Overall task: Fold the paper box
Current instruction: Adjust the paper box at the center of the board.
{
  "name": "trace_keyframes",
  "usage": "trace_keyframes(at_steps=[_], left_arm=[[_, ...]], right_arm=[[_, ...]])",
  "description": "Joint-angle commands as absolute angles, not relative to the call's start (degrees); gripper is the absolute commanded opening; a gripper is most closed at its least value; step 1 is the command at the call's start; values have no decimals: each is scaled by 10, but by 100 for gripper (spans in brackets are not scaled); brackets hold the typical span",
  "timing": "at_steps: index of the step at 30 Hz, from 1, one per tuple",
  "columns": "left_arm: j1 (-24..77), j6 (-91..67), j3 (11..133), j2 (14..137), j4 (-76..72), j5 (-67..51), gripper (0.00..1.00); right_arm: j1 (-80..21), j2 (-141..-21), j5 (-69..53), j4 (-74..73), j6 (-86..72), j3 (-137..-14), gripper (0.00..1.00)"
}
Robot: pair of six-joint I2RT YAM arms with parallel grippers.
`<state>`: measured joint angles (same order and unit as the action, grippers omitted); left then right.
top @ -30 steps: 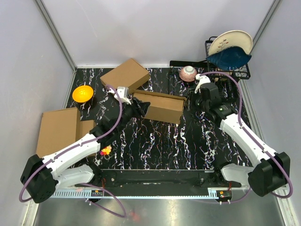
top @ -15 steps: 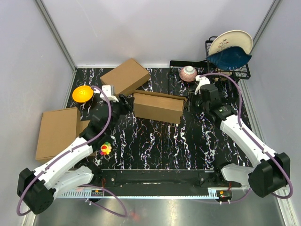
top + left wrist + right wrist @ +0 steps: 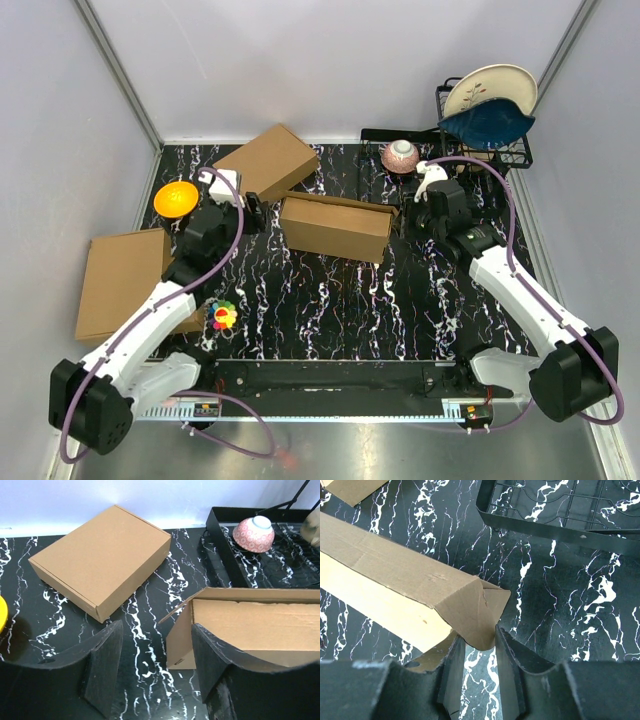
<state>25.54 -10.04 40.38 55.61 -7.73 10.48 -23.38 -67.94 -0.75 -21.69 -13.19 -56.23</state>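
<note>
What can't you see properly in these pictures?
- Right wrist view: a corner of the paper box sits between the fingers of the right gripper; whether they pinch it is unclear.
- Left wrist view: the paper box's right end is cut off by the frame edge, and the orange bowl is just a sliver at the left edge.
- Top view: the small colourful thing is too small to identify.

My tabletop [image 3: 330,310] is black, veined with white. Plain pale walls [image 3: 330,60] close its far, left and right edges, evenly lit, with a metal strip [image 3: 117,70] rising at each far corner.
</note>
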Motion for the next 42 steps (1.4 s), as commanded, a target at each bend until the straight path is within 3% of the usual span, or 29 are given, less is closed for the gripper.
trace_keyframes(at_steps=[1, 7, 19, 22, 27, 29, 33, 40, 42], left_arm=[[225, -37, 429, 571, -99, 4, 59], [209, -21, 436, 605, -114, -112, 54], [195, -4, 460, 659, -134, -146, 47], [190, -5, 468, 679, -137, -154, 42], [185, -12, 473, 698, -144, -146, 23], [185, -14, 473, 700, -147, -140, 21], [184, -15, 478, 704, -145, -135, 21], [180, -11, 480, 700, -149, -101, 38], [178, -8, 483, 703, -146, -99, 39]], right_arm=[[-238, -675, -18, -198, -135, -571, 36], [-241, -672, -18, -200, -134, -570, 36], [-243, -668, -22, -195, -137, -566, 36], [-244, -668, -23, -195, -137, -566, 36], [-243, -668, -27, -197, -140, -571, 36], [-243, -669, -28, -198, -139, -571, 35], [-243, -670, -30, -198, -141, -573, 35], [-244, -671, -31, -197, -142, -572, 35], [-244, -672, -32, -197, -142, -573, 35]])
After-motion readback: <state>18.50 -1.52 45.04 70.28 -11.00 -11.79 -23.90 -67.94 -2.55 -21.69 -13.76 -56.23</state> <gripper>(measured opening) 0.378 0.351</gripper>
